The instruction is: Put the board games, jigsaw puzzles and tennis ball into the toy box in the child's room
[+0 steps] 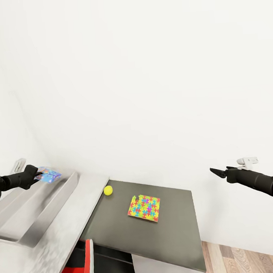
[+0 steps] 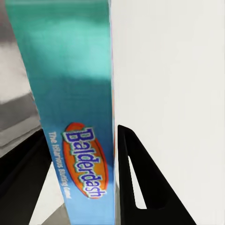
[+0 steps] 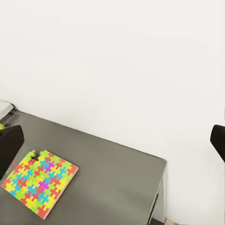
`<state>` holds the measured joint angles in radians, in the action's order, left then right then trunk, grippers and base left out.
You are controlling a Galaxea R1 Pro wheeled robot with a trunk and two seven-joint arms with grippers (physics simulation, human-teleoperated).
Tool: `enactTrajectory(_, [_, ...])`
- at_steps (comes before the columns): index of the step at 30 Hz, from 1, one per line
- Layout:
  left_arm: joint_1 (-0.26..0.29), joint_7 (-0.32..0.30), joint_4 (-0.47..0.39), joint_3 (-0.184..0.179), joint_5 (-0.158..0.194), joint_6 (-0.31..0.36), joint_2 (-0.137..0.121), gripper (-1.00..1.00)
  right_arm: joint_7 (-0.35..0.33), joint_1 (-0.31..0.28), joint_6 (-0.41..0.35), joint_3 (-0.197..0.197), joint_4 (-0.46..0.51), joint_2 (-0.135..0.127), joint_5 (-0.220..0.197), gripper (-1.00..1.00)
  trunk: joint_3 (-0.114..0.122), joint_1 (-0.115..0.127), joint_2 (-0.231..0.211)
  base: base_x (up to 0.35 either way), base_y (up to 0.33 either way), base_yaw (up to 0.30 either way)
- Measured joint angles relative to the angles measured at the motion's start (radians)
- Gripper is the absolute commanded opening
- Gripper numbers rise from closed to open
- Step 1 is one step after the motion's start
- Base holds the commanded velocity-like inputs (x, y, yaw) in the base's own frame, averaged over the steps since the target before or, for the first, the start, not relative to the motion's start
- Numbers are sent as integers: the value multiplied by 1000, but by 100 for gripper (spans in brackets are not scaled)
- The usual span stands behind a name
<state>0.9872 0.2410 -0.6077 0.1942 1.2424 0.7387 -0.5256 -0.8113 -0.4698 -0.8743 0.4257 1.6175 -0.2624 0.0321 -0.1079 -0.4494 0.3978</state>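
Teal Balderdash board game box pinched in the left hand, hanging just over the grey toy box. Best lowered flat past the rim before letting go. Right hand held well off, spread, carrying nothing. Toy box interior mostly cut off; yellow tennis ball and multicoloured jigsaw puzzle waiting on the dark grey counter.

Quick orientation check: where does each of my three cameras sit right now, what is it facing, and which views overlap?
Head view: on the robot's head, looking down at the dark table by the wall; both arms show, the left tool holding the Balderdash board game over the metal toy box, the right tool raised.
Left wrist view: near the left tool, facing the game's box edge between its fingers.
Right wrist view: near the right tool, looking over the table.
Head and right wrist views share the jigsaw puzzle.
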Motion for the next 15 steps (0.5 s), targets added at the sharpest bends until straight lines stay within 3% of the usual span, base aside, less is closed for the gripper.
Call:
enactTrajectory(4, [12, 5, 22, -4, -6, -19, -15, -100, 1, -1, 2, -6, 0, 19, 0, 100, 0, 0, 0, 0, 0, 0])
enactTrajectory(15, [12, 4, 22, -4, -4, -20, -15, -100, 1, -1, 2, -6, 0, 19, 0, 100, 0, 0, 0, 0, 0, 0])
